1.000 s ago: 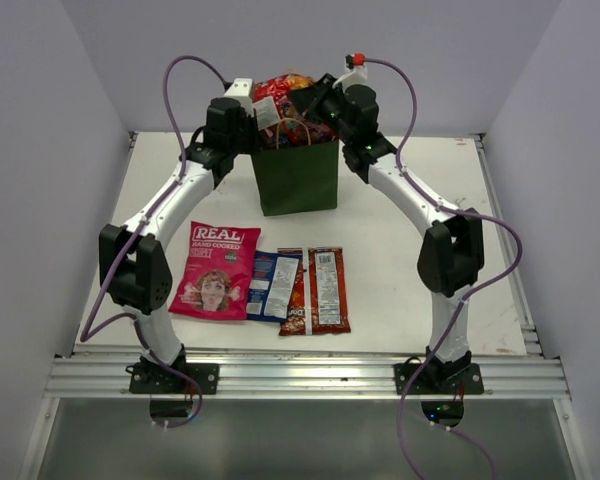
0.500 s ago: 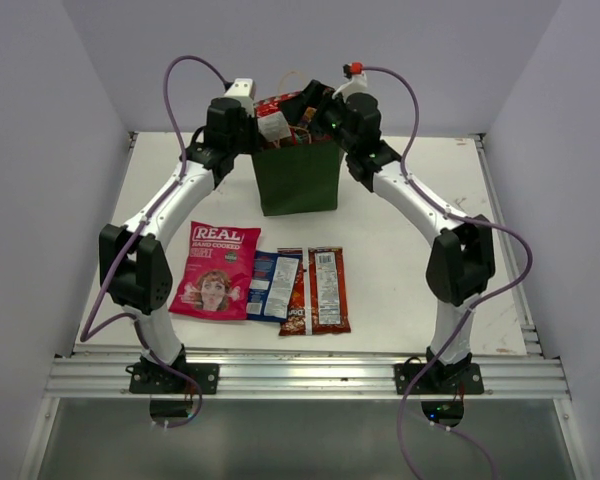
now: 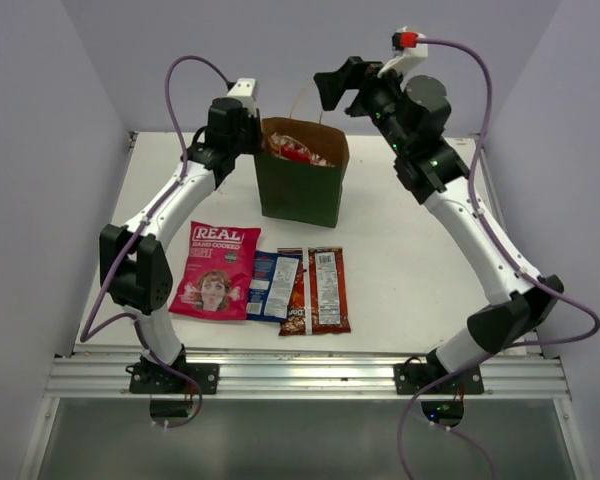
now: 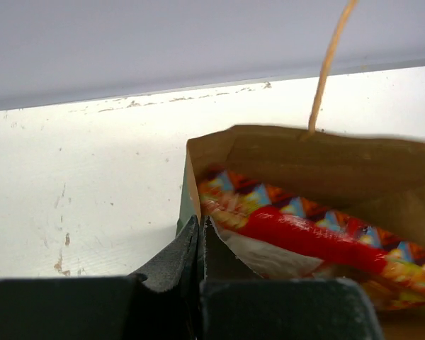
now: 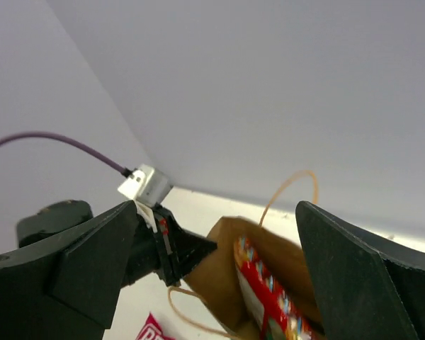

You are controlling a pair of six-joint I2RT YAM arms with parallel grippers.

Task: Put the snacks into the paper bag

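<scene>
one in, three to go

red packet [image 3: 298, 151] lies inside the bag [image 3: 298, 190], tilted, its top showing just under the rim. left pincer [image 4: 200, 230] is clenched on the bag's left rim and holds the mouth wide. right pincer [image 3: 338, 88] hangs above the bag's back edge, released, nothing between its fingers. on the counter [image 3: 410, 250] in front of the bag, in a row: pink packet [image 3: 217, 270] leftmost, blue packet [image 3: 273, 285] just beside it, orange-red packet [image 3: 315, 290] touching the blue. judgement: about a quarter done. three packets left to fetch, likely work for the free right arm.
</scene>
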